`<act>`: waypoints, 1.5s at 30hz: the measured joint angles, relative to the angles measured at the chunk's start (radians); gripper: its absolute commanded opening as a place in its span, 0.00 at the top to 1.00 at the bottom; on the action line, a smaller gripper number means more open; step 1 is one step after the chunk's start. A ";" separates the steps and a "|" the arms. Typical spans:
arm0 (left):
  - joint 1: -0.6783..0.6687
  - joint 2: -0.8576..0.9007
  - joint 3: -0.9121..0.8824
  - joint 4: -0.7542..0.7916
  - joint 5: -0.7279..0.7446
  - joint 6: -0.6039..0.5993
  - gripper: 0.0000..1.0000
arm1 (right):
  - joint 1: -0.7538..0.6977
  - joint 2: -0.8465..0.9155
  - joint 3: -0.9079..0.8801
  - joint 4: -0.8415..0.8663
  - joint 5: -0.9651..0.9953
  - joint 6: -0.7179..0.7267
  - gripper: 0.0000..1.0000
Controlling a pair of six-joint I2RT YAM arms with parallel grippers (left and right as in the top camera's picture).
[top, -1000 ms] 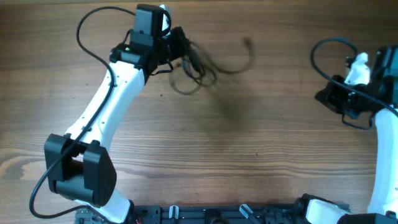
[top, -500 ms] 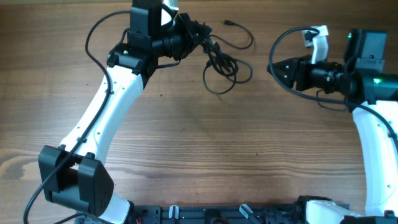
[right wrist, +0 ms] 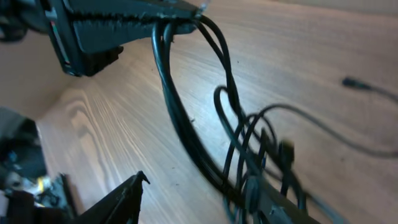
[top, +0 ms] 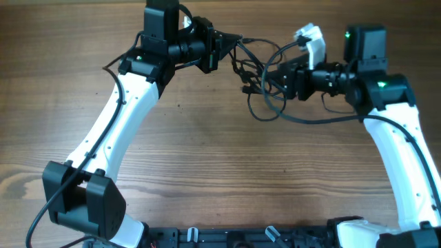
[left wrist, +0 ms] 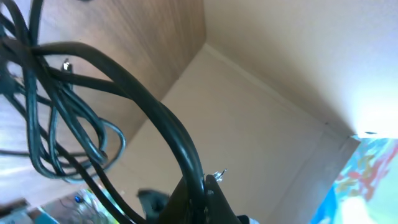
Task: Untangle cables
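The cables [top: 241, 67] are thin black cords in a tangled bunch, hanging above the table between the two arms. My left gripper [top: 231, 41] is shut on two strands at the top of the bunch, seen pinched in the left wrist view [left wrist: 202, 182], with the loops [left wrist: 62, 124] dangling below. My right gripper [top: 270, 74] is open and pushed in among the hanging loops. In the right wrist view the cables [right wrist: 180, 118] drop from the left gripper [right wrist: 124, 25] and run past my right gripper [right wrist: 199, 205], close to one of its fingers [right wrist: 273, 208]. A small plug end [right wrist: 351, 82] trails off to the side.
The wooden table [top: 220, 172] lies under both arms. A thicker black wire of the right arm [top: 310, 118] loops over the bunch. A cardboard wall [left wrist: 280, 93] stands behind the table's far edge.
My right arm has swung left from the table's right side into the cable bunch, and its gripper has opened. My left gripper has carried the bunch to the right, still shut on it.
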 measured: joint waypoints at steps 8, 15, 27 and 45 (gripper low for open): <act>-0.010 0.000 0.000 0.009 0.048 -0.123 0.96 | 0.061 0.128 0.000 0.090 0.042 -0.087 0.96; -0.010 0.000 0.002 -0.018 0.032 -0.054 0.96 | 0.008 0.079 -0.001 0.142 0.066 0.116 0.96; -0.009 -0.074 0.036 -0.452 -0.392 0.492 0.96 | -0.334 -0.249 0.000 0.109 -0.105 0.502 0.96; 0.043 -0.021 -0.002 -0.200 -0.080 1.163 0.96 | -0.396 -0.190 0.018 -0.122 -0.110 0.338 0.84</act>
